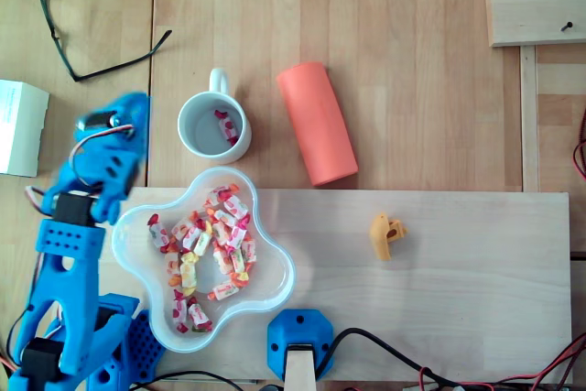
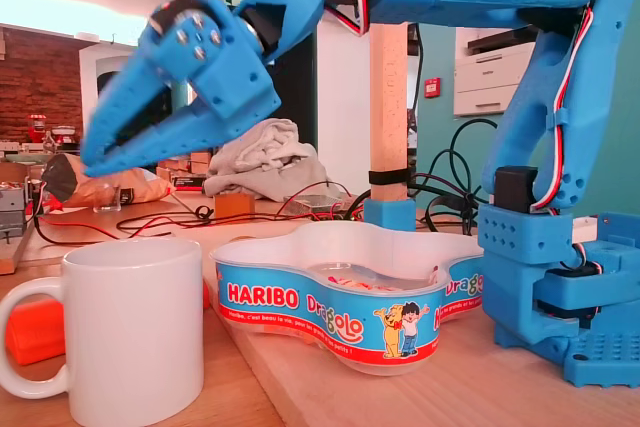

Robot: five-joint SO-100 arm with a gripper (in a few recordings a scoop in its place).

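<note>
White ceramic mug (image 2: 130,332), holding one wrapped sweet (image 1: 224,125), stands near the blue plastic gripper (image 2: 97,164). Its jaws grip nothing. A low sideways swing could topple the mug.

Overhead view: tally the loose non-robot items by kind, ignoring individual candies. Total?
white mug: 1
candy tub: 1
eyeglasses: 1
orange cylinder: 1
small yellow-orange plastic part: 1
white box: 1
Total: 6
</note>
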